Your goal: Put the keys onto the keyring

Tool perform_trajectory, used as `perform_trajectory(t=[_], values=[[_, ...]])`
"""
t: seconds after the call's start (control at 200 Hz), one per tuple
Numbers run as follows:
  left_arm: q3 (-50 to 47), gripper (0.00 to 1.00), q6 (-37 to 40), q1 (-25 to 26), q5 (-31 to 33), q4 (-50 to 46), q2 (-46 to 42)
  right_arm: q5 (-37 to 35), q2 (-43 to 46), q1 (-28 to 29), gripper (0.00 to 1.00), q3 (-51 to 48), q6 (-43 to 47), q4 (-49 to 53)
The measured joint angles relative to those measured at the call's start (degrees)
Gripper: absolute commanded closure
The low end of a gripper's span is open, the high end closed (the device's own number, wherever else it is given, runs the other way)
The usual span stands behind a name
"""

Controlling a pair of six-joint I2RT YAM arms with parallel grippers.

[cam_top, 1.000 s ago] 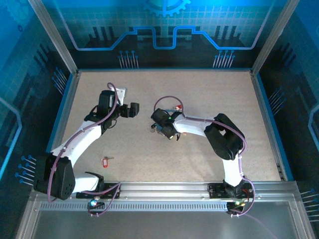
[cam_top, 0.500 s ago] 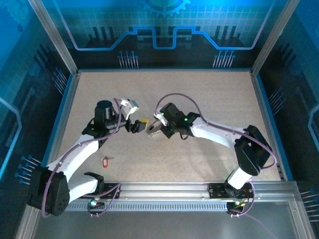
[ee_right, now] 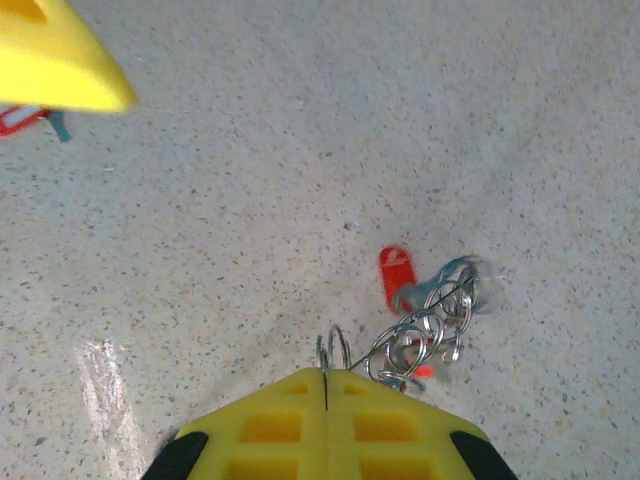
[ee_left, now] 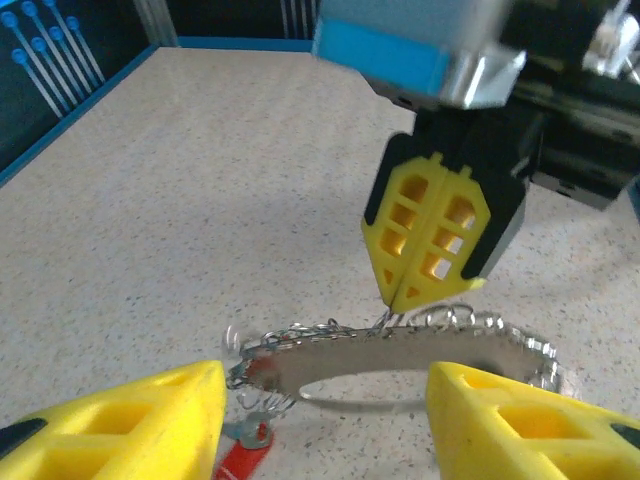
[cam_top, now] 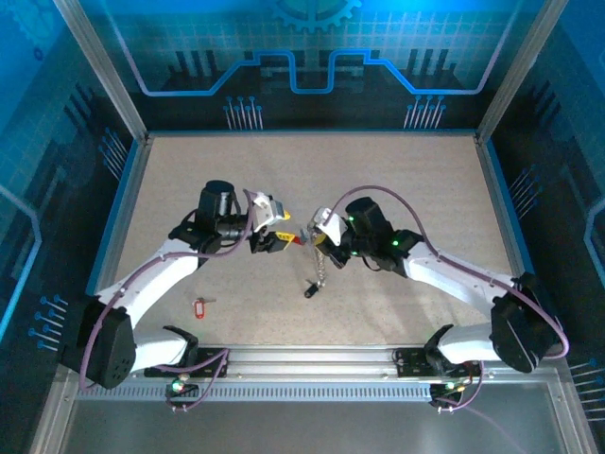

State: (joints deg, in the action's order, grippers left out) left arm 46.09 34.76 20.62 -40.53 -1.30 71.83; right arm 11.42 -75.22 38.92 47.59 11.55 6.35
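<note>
The keyring [ee_left: 400,348] hangs above mid-surface [cam_top: 397,189], its wire pinched by the pressed-together fingers of the right end effector [ee_left: 392,305]. The left end effector [ee_left: 325,385] faces it, jaws spread on either side of the ring. A red-tagged key [cam_top: 198,307] lies alone near the left arm's base.

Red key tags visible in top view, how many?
2. One red tag lies alone on the table, front left; another is by the keyring mid-table. More may be hidden.
</note>
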Motion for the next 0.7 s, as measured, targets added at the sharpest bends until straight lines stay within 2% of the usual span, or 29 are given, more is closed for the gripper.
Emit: perform_trajectory(t=[0.27,0.575,0.695], values=[[-2.0,0.55,1.4,5.6,3.3,3.7,0.6,9.8,1.8,-4.7,1.0,-2.4,0.0,-6.4],[-4.5,0.61,1.2,7.5,7.5,7.6,0.7,15.9,2.1,-5.7,1.0,-2.6,-0.5,-9.7],[-4.6,0.6,1.2,7.7,8.4,8.0,0.7,17.4,2.0,-5.7,1.0,-2.6,-0.5,-10.0]])
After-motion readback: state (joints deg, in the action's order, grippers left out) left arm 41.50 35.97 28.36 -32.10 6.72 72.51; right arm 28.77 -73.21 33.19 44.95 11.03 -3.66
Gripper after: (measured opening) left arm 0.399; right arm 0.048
